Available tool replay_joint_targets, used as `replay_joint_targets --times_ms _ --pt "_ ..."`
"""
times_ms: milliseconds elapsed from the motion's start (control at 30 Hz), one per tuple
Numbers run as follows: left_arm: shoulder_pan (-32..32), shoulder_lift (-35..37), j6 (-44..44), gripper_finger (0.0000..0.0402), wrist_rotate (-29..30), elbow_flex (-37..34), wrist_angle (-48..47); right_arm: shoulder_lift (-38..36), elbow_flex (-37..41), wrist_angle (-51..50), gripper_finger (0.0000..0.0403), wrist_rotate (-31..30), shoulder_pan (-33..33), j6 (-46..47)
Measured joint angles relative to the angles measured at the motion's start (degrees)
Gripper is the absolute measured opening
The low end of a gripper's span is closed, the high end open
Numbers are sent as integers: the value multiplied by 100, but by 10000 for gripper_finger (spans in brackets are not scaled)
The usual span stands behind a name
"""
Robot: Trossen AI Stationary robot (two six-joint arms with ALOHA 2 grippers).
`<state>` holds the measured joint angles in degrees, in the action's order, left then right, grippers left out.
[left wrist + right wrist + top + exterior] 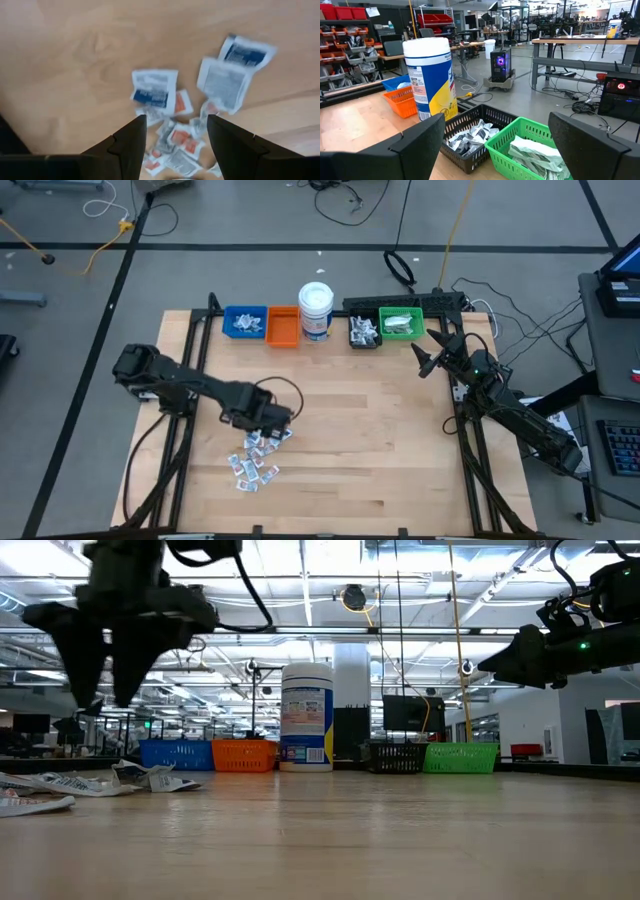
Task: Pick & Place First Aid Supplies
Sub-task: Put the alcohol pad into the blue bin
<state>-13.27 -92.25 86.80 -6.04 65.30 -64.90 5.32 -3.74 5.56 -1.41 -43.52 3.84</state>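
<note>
Several small flat packets, white with blue or orange print, lie in a loose pile (255,458) on the table's near left part; they also show as the pile (175,135) and the packets (90,783). My left gripper (280,418) hangs open above the pile's far end, fingers (131,142) apart and pointing down, its open tips (100,698) clear of the table. My right gripper (432,350) waits open at the right, near the green bin (401,324), fingers (415,142) empty.
Along the far edge stand a blue bin (244,321), an orange bin (283,326), a white jar with a blue label (316,310), a black bin (364,331) and the green bin. The blue, black and green bins hold packets. Bare wood spans the middle (370,440).
</note>
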Motion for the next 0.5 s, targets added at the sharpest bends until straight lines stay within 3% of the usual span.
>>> replay_joint_targets --times_ms 200,500 --pt "-265 -30 251 210 52 -347 238 0 2 0 352 0 2 -2" --pt "-308 -35 139 196 -144 -1519 1512 -1 1 0 352 -2 1 -1"
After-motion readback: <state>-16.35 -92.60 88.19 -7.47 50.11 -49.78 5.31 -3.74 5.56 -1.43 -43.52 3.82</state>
